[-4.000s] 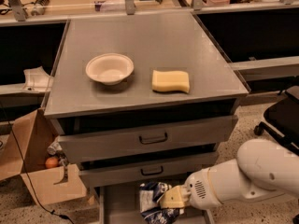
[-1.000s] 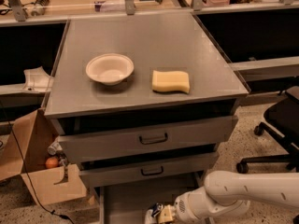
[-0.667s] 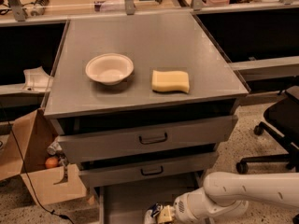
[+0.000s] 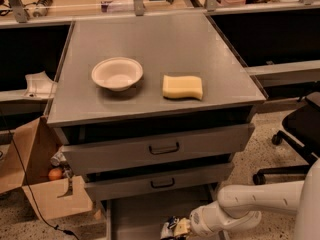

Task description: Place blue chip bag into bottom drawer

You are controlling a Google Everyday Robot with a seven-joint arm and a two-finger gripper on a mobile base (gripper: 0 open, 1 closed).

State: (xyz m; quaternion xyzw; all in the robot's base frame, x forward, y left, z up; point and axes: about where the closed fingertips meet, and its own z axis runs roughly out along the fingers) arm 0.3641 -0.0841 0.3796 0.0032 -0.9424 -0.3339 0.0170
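Down at the lower edge of the view, inside the open bottom drawer point(image 4: 134, 215) and just below the middle drawer point(image 4: 157, 182): gripper point(image 4: 179, 227) low over the grey floor, with the blue chip bag point(image 4: 167, 231) right at its tip, toward the pulled-out end. Clamped on the bag, not free of it. Likely hazards, as a judgement: releasing too near the drawer's front, letting the slick foil slide or tip out; leaving it standing proud, to be caught under the middle drawer on closing; dragging it back out on a snagged edge during the arm's point(image 4: 250, 203) retreat. Hard to read the bag's heading: crumpled, cut off by the frame edge, only dark foil and pale patches showing. Long axis not tellable.
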